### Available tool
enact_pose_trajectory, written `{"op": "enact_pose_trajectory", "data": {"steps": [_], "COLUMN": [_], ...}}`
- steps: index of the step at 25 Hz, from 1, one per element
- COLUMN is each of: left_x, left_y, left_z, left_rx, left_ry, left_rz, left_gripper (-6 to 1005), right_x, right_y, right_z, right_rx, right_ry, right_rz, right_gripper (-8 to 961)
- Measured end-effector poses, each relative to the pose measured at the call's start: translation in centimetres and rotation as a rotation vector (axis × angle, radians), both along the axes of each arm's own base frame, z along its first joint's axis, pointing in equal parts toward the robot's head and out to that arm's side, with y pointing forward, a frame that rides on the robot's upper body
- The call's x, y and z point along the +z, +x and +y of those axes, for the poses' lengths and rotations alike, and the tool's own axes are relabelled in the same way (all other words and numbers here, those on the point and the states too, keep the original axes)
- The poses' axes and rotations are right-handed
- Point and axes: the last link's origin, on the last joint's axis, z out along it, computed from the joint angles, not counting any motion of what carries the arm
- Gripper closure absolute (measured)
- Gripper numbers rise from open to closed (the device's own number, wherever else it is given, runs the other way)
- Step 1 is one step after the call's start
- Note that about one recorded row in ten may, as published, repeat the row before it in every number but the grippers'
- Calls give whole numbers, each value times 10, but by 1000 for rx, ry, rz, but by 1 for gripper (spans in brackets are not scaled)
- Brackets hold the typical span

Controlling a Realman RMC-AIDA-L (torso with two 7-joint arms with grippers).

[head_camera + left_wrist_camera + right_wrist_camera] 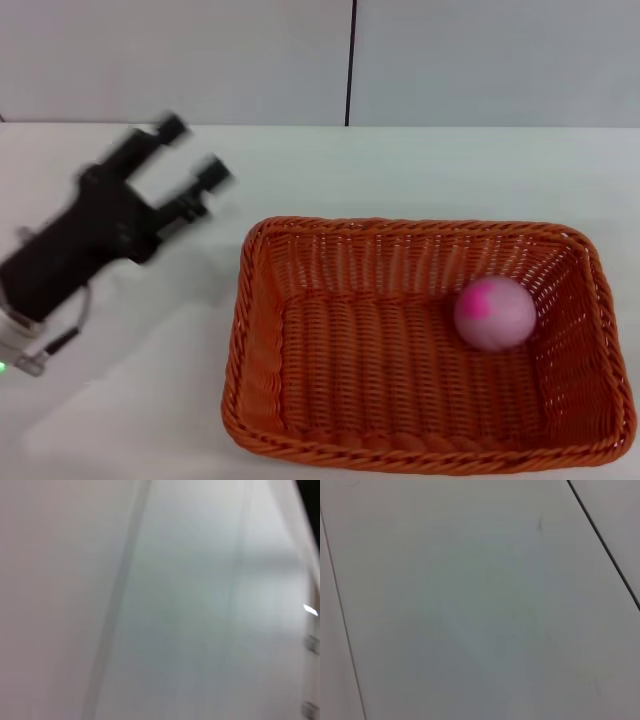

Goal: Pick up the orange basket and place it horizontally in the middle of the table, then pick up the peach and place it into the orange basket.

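Note:
The orange basket (pixel 425 345) lies lengthwise across the white table (pixel 420 170), in the head view's lower middle and right. Inside it, toward its right side, rests the pink peach (pixel 495 313). My left gripper (pixel 192 155) hovers open over the table to the left of the basket, well apart from its rim, with nothing between its black fingers. It looks blurred. My right gripper is out of view. The two wrist views show only plain pale surface.
A pale wall with a dark vertical seam (pixel 350 62) runs behind the table's far edge. The basket's near rim reaches almost to the bottom of the head view.

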Motion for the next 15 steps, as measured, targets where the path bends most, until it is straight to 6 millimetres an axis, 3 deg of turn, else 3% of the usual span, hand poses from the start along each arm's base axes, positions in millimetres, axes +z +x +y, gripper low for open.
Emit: {"op": "enact_pose_trajectory", "data": {"steps": [3,10,15], "left_x": [12,47,56], "left_y": [-12,-42,-48], "left_z": [-4,-26,-32], "left_rx": [86,335,376], "left_ry": [118,572,650], "left_rz": [-37,-135,-147], "left_gripper": [170,170,170], "right_x": [1,3,5], "right_y": [1,2,4], "right_z": [-1,-2,-4], "right_rx": [-3,-8,-19], "right_ry": [5,22,40], "right_rz": [2,7,20], "right_gripper": [457,457,457]}}
